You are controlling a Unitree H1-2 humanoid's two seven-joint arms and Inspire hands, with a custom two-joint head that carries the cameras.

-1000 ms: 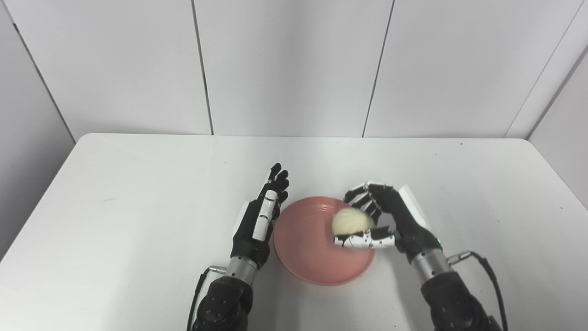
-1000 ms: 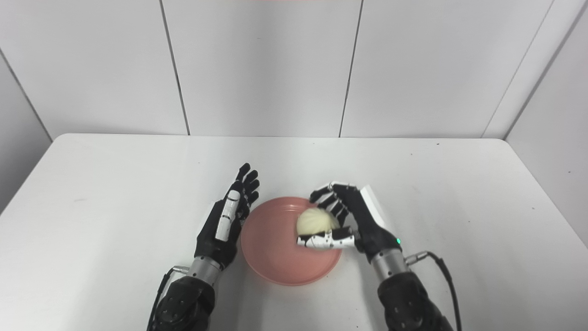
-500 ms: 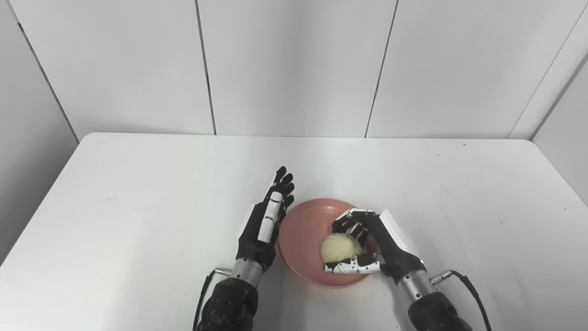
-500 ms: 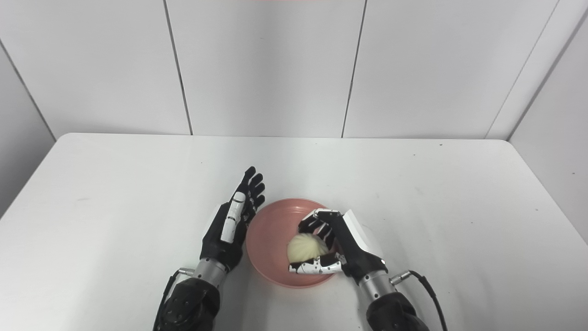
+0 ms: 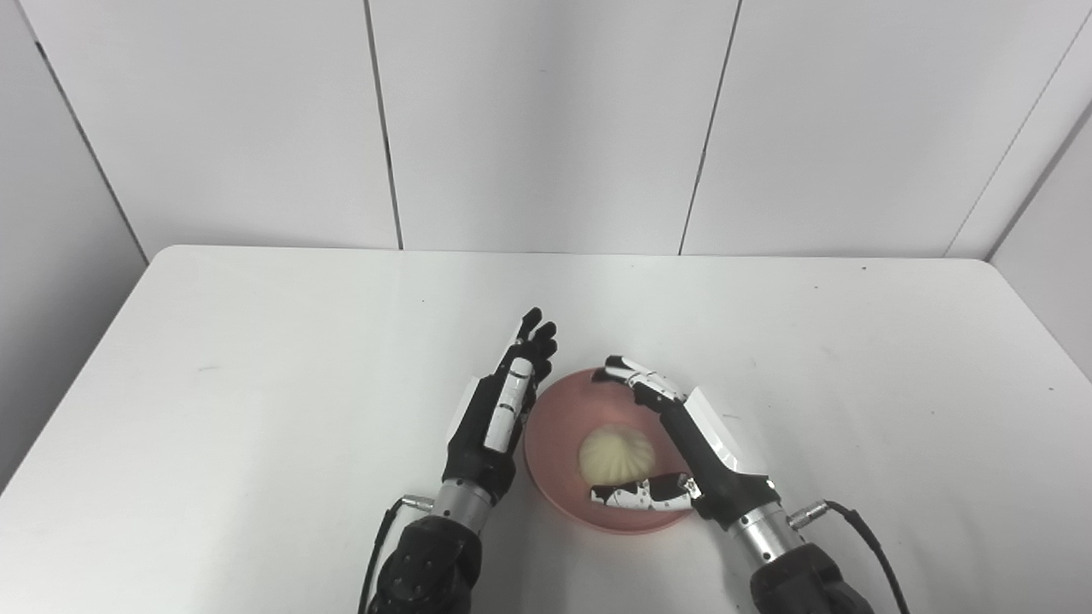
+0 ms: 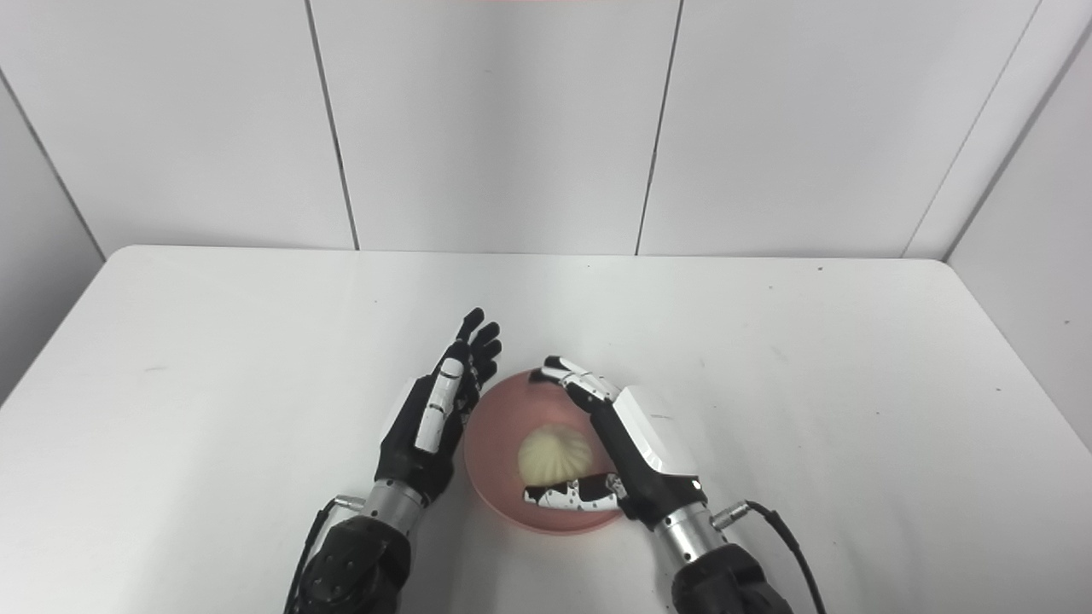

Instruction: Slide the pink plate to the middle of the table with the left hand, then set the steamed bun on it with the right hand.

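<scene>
The pink plate (image 5: 554, 426) lies on the white table near the front middle. A pale steamed bun (image 5: 617, 454) rests in the plate. My right hand (image 5: 682, 452) is over the plate's right side, open, with its fingers spread past the bun and its thumb in front of it; no finger seems to press on the bun. My left hand (image 5: 502, 409) stands edge-up just left of the plate's rim, fingers straight and pointing away, holding nothing.
The white table (image 5: 256, 358) stretches wide on both sides and behind the plate. Grey wall panels (image 5: 546, 119) close off the back. A cable (image 5: 862, 533) trails from my right wrist.
My right hand came down toward me with the bun, set it in the plate and opened its fingers away from it. The left hand stayed by the rim.
</scene>
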